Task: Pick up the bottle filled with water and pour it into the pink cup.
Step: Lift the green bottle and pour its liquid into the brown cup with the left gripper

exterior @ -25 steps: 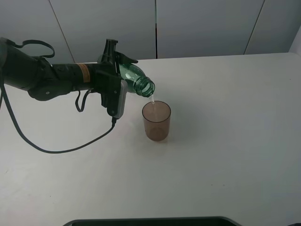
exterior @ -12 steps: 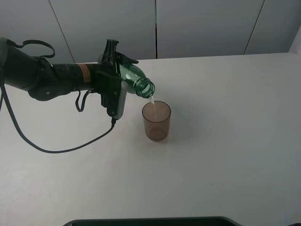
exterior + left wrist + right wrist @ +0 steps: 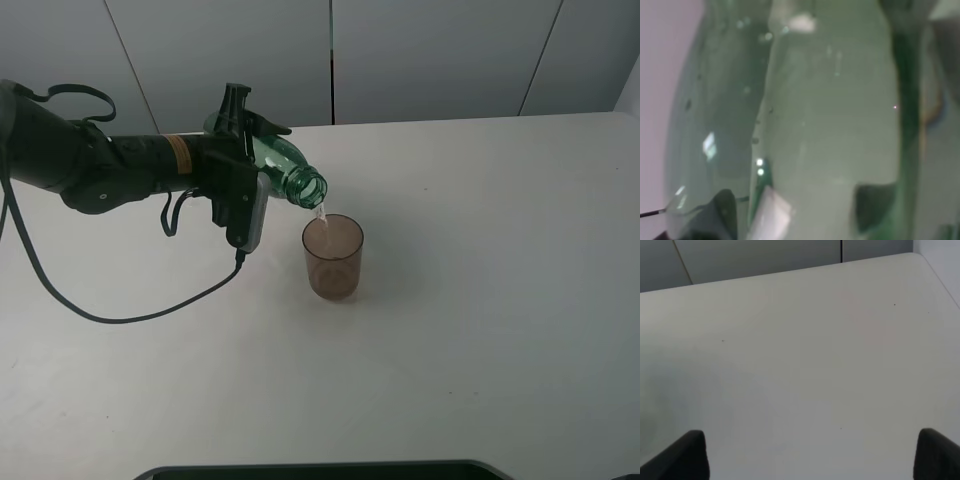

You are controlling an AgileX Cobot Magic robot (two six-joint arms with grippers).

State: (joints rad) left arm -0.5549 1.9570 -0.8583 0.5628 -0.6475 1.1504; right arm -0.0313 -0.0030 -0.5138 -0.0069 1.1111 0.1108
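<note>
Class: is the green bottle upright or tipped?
Tipped. The bottle leans mouth-down over the pink cup, a thin stream of water falling in.

High cam overlooks table [image 3: 480, 330]; left wrist cam hugs bottle [image 3: 830, 120].

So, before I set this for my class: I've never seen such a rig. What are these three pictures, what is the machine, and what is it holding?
It is a robot with two arms. One picture looks down from a high camera; the other two come from cameras on each wrist. In the high view the left gripper has its jaws shut on a green-tinted bottle, tipped so a thin stream of water falls into the pink cup standing on the white table. The left wrist picture is filled by that bottle, seen very close. The right wrist picture shows only bare table and the dark tips of the right gripper, jaws open, holding nothing.
</note>
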